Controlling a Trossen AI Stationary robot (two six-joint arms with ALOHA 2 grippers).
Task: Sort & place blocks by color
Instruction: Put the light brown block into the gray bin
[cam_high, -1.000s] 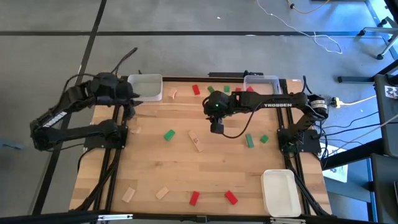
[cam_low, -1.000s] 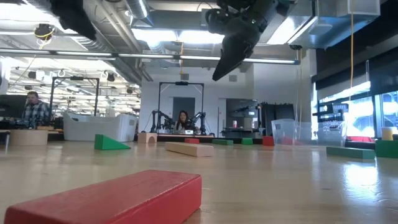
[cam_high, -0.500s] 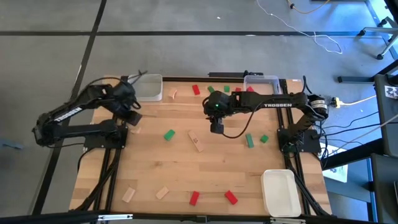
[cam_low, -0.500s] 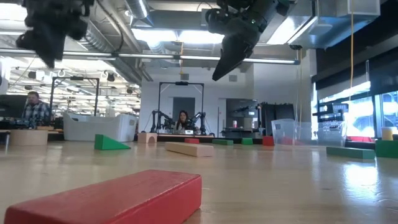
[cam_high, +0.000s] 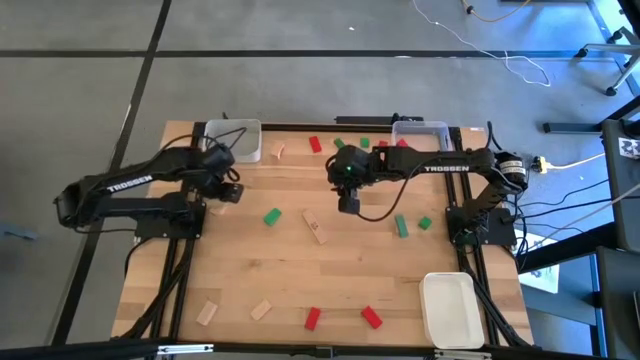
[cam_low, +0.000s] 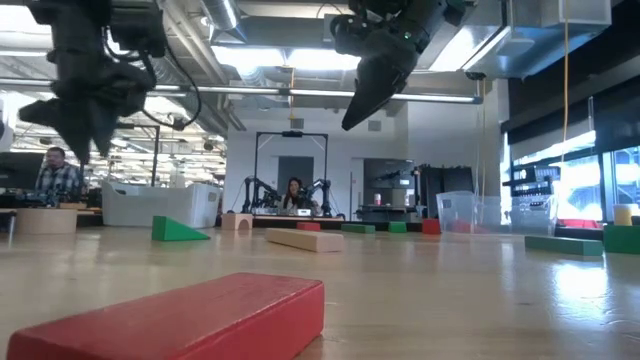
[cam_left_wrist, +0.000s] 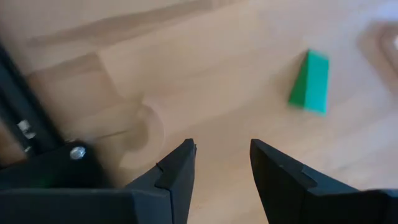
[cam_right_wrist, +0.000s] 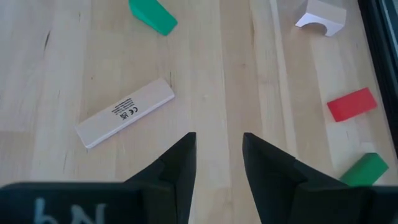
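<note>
Red, green and tan blocks lie scattered flat on the wooden table. My left gripper (cam_high: 228, 190) (cam_left_wrist: 222, 163) hangs open above the table's left part, near a tan round block (cam_left_wrist: 127, 127), with a green wedge (cam_high: 272, 215) (cam_left_wrist: 310, 82) ahead of it. My right gripper (cam_high: 348, 206) (cam_right_wrist: 217, 155) hangs open and high over the middle, above a long tan block (cam_high: 314, 228) (cam_right_wrist: 124, 113). In the low view both grippers, the left (cam_low: 78, 140) and the right (cam_low: 362, 105), are well above the tabletop. One red block (cam_high: 402, 143) sits in the far right clear bin.
A clear bin (cam_high: 236, 140) stands at the far left and another (cam_high: 421, 132) at the far right. A white tray (cam_high: 448, 308) lies at the near right corner. Red (cam_high: 312, 318) and tan (cam_high: 207, 313) blocks lie along the near edge, others along the far edge. People show in the room behind.
My left arm has swung away from the far left clear bin, toward the table's near edge, and come down lower, ending close to the green wedge. My right arm has kept still. No block has moved.
</note>
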